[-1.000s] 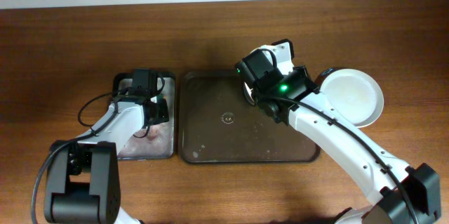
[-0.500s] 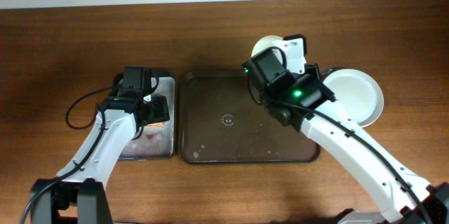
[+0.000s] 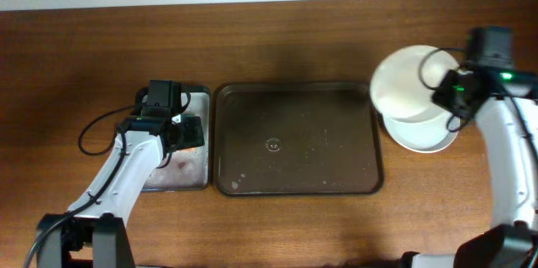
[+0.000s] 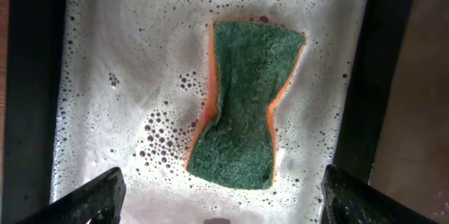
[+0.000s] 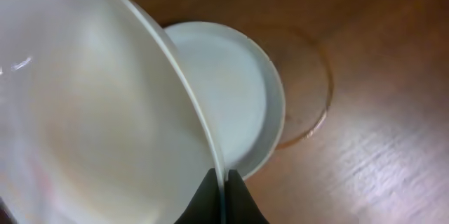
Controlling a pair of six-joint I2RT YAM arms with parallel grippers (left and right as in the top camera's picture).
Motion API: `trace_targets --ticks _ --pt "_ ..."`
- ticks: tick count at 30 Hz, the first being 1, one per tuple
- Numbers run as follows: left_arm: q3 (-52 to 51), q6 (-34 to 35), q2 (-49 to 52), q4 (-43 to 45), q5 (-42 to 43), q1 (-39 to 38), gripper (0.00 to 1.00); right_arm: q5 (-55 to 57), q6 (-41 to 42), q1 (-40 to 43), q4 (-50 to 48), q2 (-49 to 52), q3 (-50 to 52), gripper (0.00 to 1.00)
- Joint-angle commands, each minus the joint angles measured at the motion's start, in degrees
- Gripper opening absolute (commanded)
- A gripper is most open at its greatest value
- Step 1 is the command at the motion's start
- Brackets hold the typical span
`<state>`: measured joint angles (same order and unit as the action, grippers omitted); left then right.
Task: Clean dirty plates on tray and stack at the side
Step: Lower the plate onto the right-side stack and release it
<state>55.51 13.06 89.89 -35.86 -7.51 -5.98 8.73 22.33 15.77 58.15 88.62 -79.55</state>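
moved since earlier frame: held plate (image 3: 409, 83), carried by right gripper (image 5: 222, 190) from tray's (image 3: 294, 186) far edge to right of tray, tilted above lower plate (image 3: 420, 136) on table (image 3: 84, 49). right gripper was clamped on held plate's rim. lower plate lay just beside tray's right rim. left gripper (image 4: 221, 203) hung over grey tray (image 3: 181, 177), fingers apart, sponge (image 4: 242, 104) free in suds below.

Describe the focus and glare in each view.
Overhead: evenly lit and sharp except for the blurred right arm, though the held plate looks slightly washed out. Left wrist: the sponge and foam are crisp. Right wrist: the same plate, close to the lens, is blurred, with a small glint at its left; the plate beneath is soft too.
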Motion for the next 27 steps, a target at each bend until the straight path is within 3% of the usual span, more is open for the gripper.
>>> trace_targets --ticks 1,8,9,10,11,12,18,20,23,27 --pt "0.85 0.11 -0.46 -0.02 -0.2 0.13 0.89 -4.31 0.44 6.86 0.44 3.82 -0.46 0.04" --pt "0.85 0.11 -0.46 -0.02 -0.2 0.13 0.89 -8.9 -2.45 9.68 -0.72 12.31 -0.44 0.05" --pt "0.85 0.11 -0.46 -0.02 -0.2 0.13 0.89 -9.7 -2.43 9.7 -0.72 12.87 -0.44 0.13" --pt "0.85 0.11 -0.46 -0.02 -0.2 0.13 0.89 -10.84 -2.36 9.7 -0.68 13.14 -0.44 0.45" --pt "0.85 0.11 -0.46 -0.02 -0.2 0.13 0.89 -11.74 -2.36 9.7 -0.72 13.14 -0.44 0.63" --pt "0.85 0.11 -0.46 0.02 -0.22 0.13 0.93 -13.46 -2.4 9.7 -0.74 13.09 -0.46 0.7" --pt "2.84 0.07 -0.52 0.46 -0.17 0.13 0.98 -39.1 -15.37 6.69 -0.11 13.0 -0.5 0.78" --pt "5.18 0.07 -0.52 -1.33 -0.15 0.13 0.99 -37.73 -17.97 2.64 1.6 13.0 -0.5 0.87" --pt "7.87 0.09 -0.52 -5.49 1.29 0.15 1.0 -28.92 -18.03 -3.65 4.55 13.0 -0.5 0.92" --pt "9.38 0.15 -0.74 -17.68 5.03 0.31 0.99 -19.8 -17.42 -12.0 10.75 12.74 -0.5 0.99"
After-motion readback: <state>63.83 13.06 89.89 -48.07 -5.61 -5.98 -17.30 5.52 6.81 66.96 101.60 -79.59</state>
